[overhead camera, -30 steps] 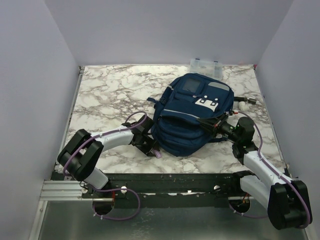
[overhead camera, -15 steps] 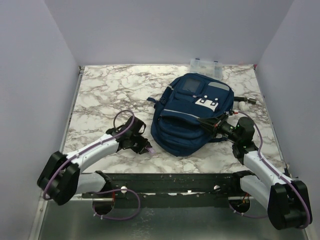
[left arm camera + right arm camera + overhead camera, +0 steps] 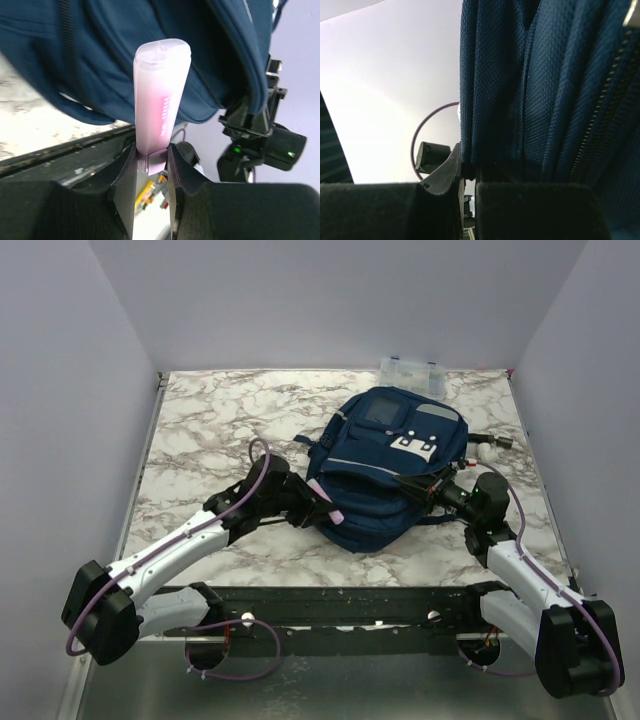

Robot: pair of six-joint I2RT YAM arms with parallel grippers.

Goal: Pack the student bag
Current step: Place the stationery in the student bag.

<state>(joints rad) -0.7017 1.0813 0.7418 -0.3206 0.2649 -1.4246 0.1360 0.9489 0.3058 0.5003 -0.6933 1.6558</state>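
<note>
The student bag [image 3: 385, 475], navy blue with a white patch, lies on the marble table, its front pocket gaping towards the arms. My left gripper [image 3: 325, 508] is shut on a translucent pink marker [image 3: 336, 513] and holds it at the bag's front left edge. In the left wrist view the pink marker [image 3: 160, 100] stands up from the left gripper [image 3: 151, 156], with the bag [image 3: 115, 45] close behind it. My right gripper [image 3: 435, 490] is shut on the bag's fabric at its right side. The right wrist view shows blue cloth [image 3: 545, 90] pinched in the right gripper [image 3: 468, 170].
A clear plastic compartment box [image 3: 410, 370] sits at the table's back edge behind the bag. A small white and dark object [image 3: 492, 446] lies right of the bag. Pale walls close in on three sides of the table [image 3: 210, 430].
My left arm swung up from the table near the front edge and moved right, carrying the pink marker to the bag's front left edge. The right arm and the bag stayed still.
</note>
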